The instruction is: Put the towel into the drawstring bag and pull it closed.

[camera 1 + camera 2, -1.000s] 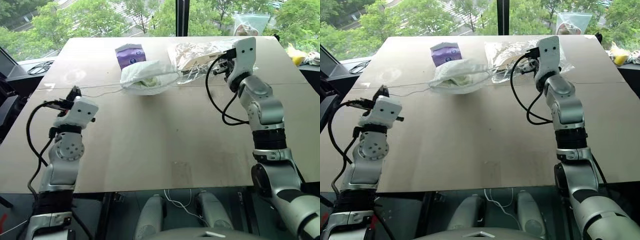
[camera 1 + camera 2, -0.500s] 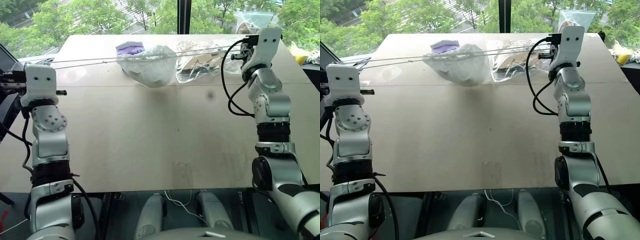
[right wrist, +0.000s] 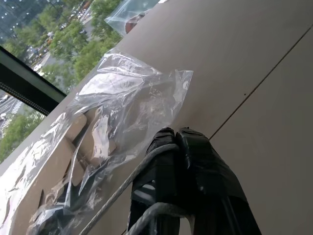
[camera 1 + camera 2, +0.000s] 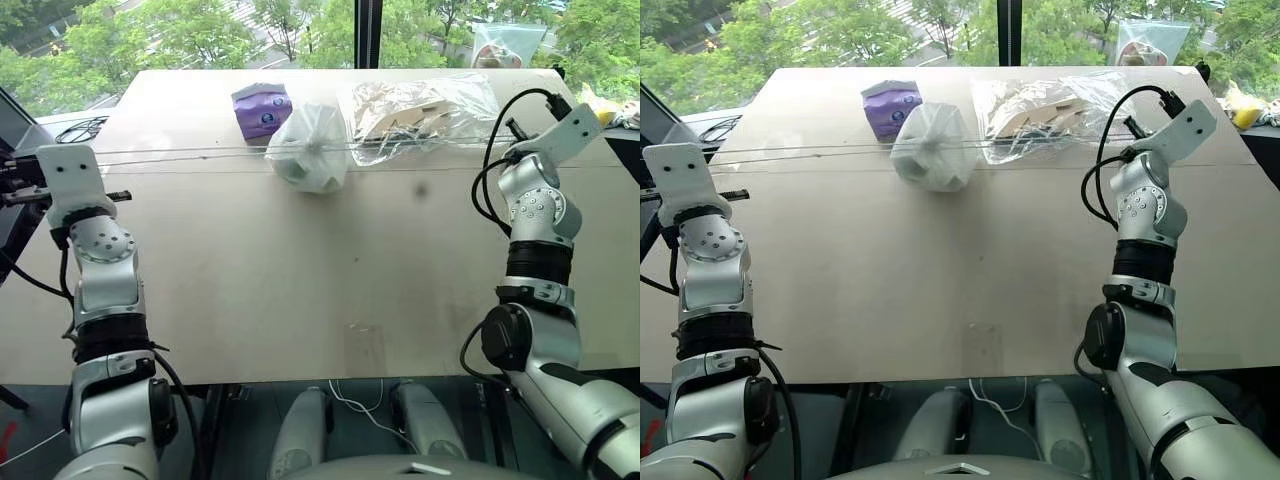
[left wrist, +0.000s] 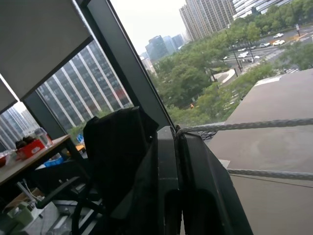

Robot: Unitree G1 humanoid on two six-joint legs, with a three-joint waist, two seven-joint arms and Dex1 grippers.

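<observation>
No readable writing; we've both grippers, left gripper (image 5: 177, 134) and right gripper (image 3: 177, 134), clamped on taut cord (image 4: 180, 152) over the tan table (image 4: 300, 270), windows beyond.

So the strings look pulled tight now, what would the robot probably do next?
Probably let go of the cords. The drawstring bag is already bunched shut on the table, with both grippers, left and right, shut on cord stretched taut to each side.

**Cords drawn wide, bag cinched**

Since a second ago both arms swing outward: the left gripper (image 5: 177, 134) toward 9 o'clock, the right gripper (image 3: 177, 134) toward 3 o'clock. The cord (image 4: 180, 153) now runs taut, and the drawstring bag (image 4: 310, 148) bunches into a tight, upright bundle.
</observation>
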